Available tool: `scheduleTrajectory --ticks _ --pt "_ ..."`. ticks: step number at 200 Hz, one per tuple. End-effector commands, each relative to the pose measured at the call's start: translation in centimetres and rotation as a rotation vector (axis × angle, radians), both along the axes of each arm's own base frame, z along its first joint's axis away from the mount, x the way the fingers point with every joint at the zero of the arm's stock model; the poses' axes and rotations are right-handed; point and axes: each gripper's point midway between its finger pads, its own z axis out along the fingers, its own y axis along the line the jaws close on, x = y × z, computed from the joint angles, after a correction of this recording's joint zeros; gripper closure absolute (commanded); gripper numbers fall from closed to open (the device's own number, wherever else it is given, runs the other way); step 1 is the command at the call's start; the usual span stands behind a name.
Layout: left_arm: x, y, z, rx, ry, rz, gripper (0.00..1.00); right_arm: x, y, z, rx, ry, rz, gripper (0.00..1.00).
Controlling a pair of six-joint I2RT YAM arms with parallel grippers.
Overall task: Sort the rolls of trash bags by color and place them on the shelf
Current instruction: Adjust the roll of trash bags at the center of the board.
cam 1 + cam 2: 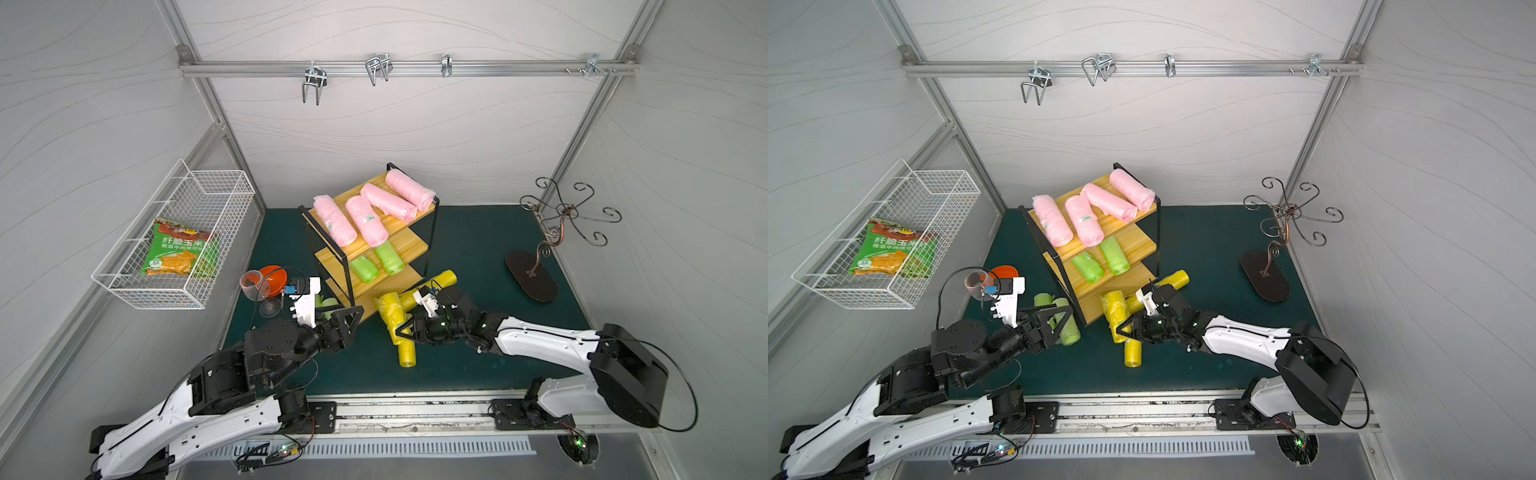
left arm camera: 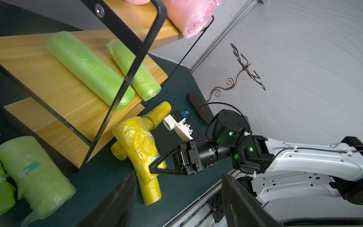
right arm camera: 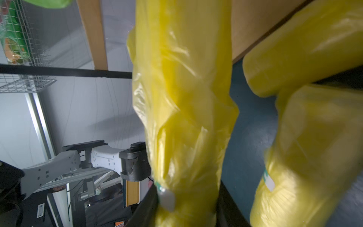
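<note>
The shelf (image 1: 409,245) stands mid-mat, with several pink rolls (image 1: 334,220) on its top tier and two green rolls (image 1: 390,257) on its middle tier. In front of it several yellow rolls (image 1: 440,278) lie in a heap. My right gripper (image 1: 405,328) is shut on one yellow roll (image 2: 137,141), which fills the right wrist view (image 3: 186,118) and crosses over another yellow roll (image 1: 407,353). My left gripper (image 1: 1059,320) hangs open over two green rolls (image 1: 1069,328) on the mat left of the shelf. Nothing lies between its fingers (image 2: 117,196).
A white wire basket (image 1: 174,249) on the left wall holds a snack packet. A wine glass (image 1: 253,286) and an orange bowl (image 1: 274,278) stand close behind my left wrist. A curly metal hook stand (image 1: 552,245) is at the right. Hooks hang from the back rail.
</note>
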Motion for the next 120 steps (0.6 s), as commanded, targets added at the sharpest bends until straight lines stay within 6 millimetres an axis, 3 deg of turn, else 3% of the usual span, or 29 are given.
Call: scheduleTrajectory --ticks 1,65,120 --pt "0.0 0.2 0.9 -0.036 -0.021 0.005 0.27 1.3 1.6 1.6 0.145 0.019 0.006 1.00" --pt "-0.1 0.6 0.5 -0.029 -0.017 0.014 0.28 3.6 4.4 1.6 0.306 0.086 0.011 1.00" --pt "-0.1 0.6 0.3 -0.027 -0.014 0.014 0.28 4.8 5.9 1.3 0.314 0.122 0.036 1.00"
